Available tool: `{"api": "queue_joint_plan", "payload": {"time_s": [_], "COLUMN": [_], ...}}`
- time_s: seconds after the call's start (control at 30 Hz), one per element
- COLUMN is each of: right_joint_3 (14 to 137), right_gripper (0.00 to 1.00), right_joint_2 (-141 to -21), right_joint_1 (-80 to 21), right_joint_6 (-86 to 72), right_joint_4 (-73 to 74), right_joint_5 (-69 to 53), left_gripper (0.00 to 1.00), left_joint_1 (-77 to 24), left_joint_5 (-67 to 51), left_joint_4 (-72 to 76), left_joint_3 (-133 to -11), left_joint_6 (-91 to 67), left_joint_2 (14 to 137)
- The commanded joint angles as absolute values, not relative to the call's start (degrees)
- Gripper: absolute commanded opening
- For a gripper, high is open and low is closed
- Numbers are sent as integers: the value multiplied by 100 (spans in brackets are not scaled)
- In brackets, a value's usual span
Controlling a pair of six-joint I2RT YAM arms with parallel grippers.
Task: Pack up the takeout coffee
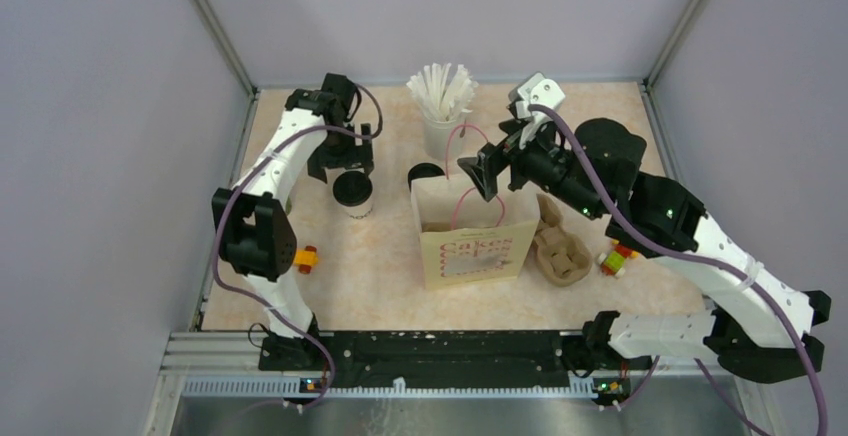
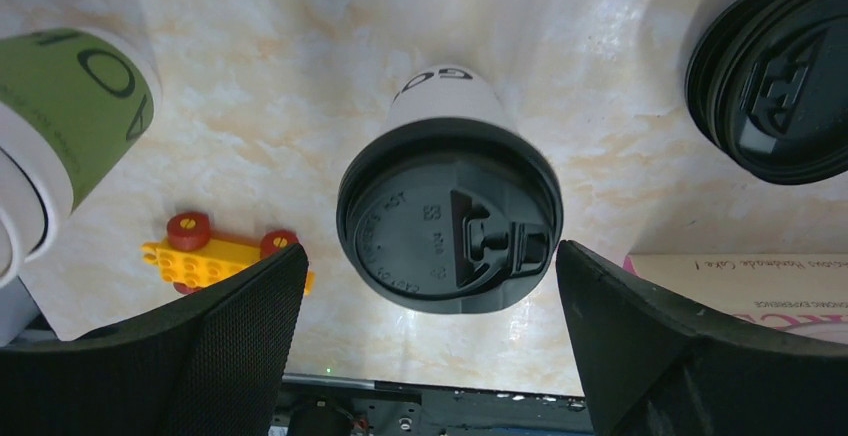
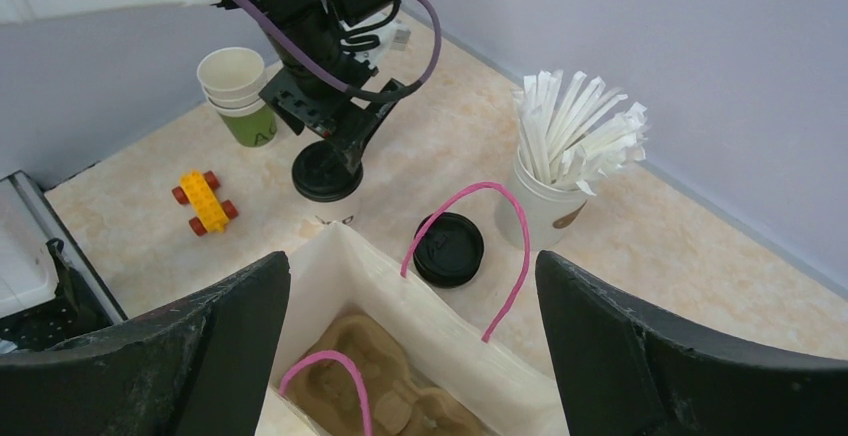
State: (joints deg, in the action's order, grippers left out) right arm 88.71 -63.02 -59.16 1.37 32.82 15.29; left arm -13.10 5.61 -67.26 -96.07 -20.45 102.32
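The takeout coffee (image 1: 352,190), a white cup with a black lid, stands upright left of the white paper bag (image 1: 470,252). It also shows in the left wrist view (image 2: 450,218) and the right wrist view (image 3: 326,175). My left gripper (image 1: 345,163) is open just above and behind the cup; in its own view (image 2: 430,301) the lid lies between and ahead of the fingers, untouched. My right gripper (image 1: 487,174) is open and empty over the bag's back edge (image 3: 415,351). The bag (image 3: 335,266) is open, with a brown pulp carrier (image 3: 385,381) inside.
A stack of black lids (image 1: 427,172) and a cup of white straws (image 1: 440,106) stand behind the bag. Lidless cream-and-green cups (image 3: 238,96) stand at the back left. Toys lie on each side. Another pulp carrier (image 1: 560,248) lies right of the bag.
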Motion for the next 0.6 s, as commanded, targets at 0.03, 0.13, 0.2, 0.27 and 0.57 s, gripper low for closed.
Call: {"api": "queue_joint_plan", "payload": {"time_s": [0.03, 0.13, 0.2, 0.27, 0.57], "right_joint_3": [8942, 8914, 8904, 8918, 8946], "right_gripper": [90, 90, 90, 91, 91], "right_joint_2": [-6049, -6016, -6018, -6036, -6116], "right_joint_1": [-5977, -5982, -5984, -5980, -5979], "right_joint_6": [265, 383, 461, 544, 747], "right_joint_4": [3155, 3147, 3126, 3107, 3011], "right_joint_5": [1509, 1543, 1555, 1558, 1523], "left_gripper": [99, 99, 99, 99, 92], "left_joint_1": [-1283, -1283, -1288, -1292, -1326], "left_joint_5": [501, 465, 432, 411, 254], "left_joint_4": [-6719, -6669, -6661, -6678, -6554], "left_joint_3": [-10201, -10144, -10082, -10033, -9666], "left_joint_6": [-1825, -1802, -1798, -1824, -1802], "left_joint_2": [10554, 10623, 10662, 10684, 10639]}}
